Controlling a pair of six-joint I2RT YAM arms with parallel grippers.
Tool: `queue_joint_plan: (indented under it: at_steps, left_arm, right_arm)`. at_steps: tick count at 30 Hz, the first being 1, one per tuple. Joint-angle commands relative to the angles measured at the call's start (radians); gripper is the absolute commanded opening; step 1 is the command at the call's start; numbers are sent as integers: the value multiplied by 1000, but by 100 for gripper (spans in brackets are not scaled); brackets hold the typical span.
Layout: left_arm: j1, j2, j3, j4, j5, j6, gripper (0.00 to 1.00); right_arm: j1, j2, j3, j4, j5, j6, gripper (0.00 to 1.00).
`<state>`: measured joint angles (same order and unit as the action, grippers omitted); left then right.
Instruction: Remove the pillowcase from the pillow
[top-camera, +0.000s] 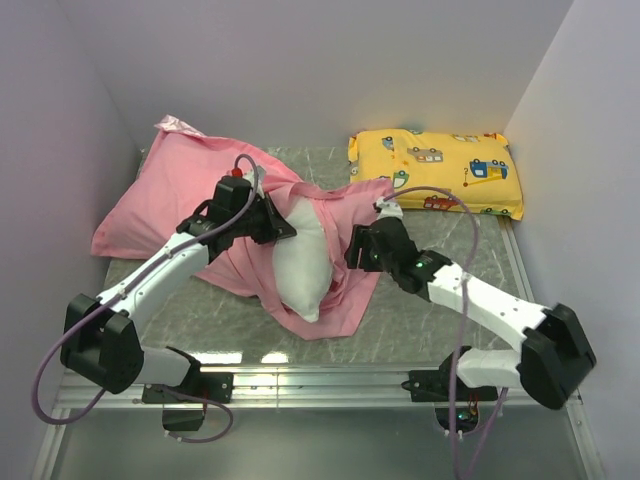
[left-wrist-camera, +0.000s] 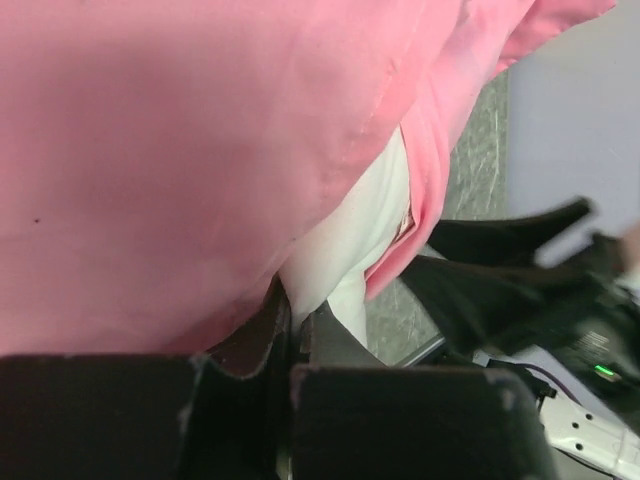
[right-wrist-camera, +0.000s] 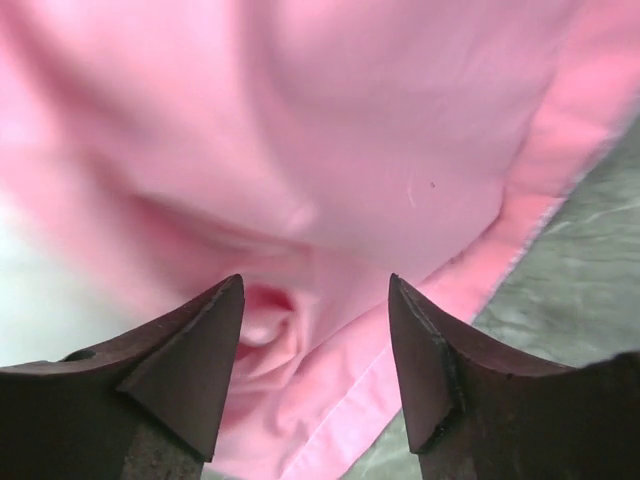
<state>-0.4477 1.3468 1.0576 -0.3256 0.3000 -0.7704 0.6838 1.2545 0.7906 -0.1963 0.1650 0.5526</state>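
The pink satin pillowcase (top-camera: 170, 195) lies crumpled from the back left to the middle of the table. The white pillow (top-camera: 300, 265) sticks out of its open end in the middle. My left gripper (top-camera: 275, 222) is shut, with a pinch of the white pillow (left-wrist-camera: 360, 225) between its jaws right at the edge of the pillowcase (left-wrist-camera: 180, 150). My right gripper (top-camera: 358, 250) is open, just right of the pillow. Its fingers (right-wrist-camera: 200, 350) straddle a bunched fold of the pillowcase (right-wrist-camera: 350, 150) near the hem, with nothing held.
A yellow cartoon-vehicle-print pillow (top-camera: 435, 170) lies at the back right. The grey marbled table top (top-camera: 420, 320) shows in front of and beside the fabric, also in the right wrist view (right-wrist-camera: 590, 260). Walls close in on the left, back and right.
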Motion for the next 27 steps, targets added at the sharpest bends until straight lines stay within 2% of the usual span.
queue_joint_plan:
  at_steps: [1,4,9,12,13,16,19,21,25,27]
  left_arm:
    - [-9,-41,-25,100,-44,5,0]
    - [-17,-44,-27,105,-41,9,0]
    - [-34,-55,-27,97,-48,17,0]
    - [-36,-72,-25,80,-55,26,1]
    - [-36,-83,-22,74,-58,28,0]
    - [-36,-116,-19,45,-62,40,0]
    - [-37,-164,-18,5,-75,56,0]
    - [-36,-202,-24,-16,-88,63,0]
    - [-36,-228,-22,-61,-107,83,0]
    - [-37,-233,-24,-59,-116,86,1]
  right_arm:
    - [43,-110,102,-67,103,-31,70]
    - [114,-98,156,-103,168,-59,74]
    - [143,81,282,-124,211,-92,75]
    - [138,166,341,-149,261,-112,59]
    - [129,175,351,-149,271,-117,39]
    - [94,191,374,-164,312,-129,12]
    - [10,180,381,-172,320,-132,1]
    - [-55,168,381,-169,280,-132,0]
    - [-67,152,406,-166,266,-148,0]
    - [-47,122,401,-140,213,-172,14]
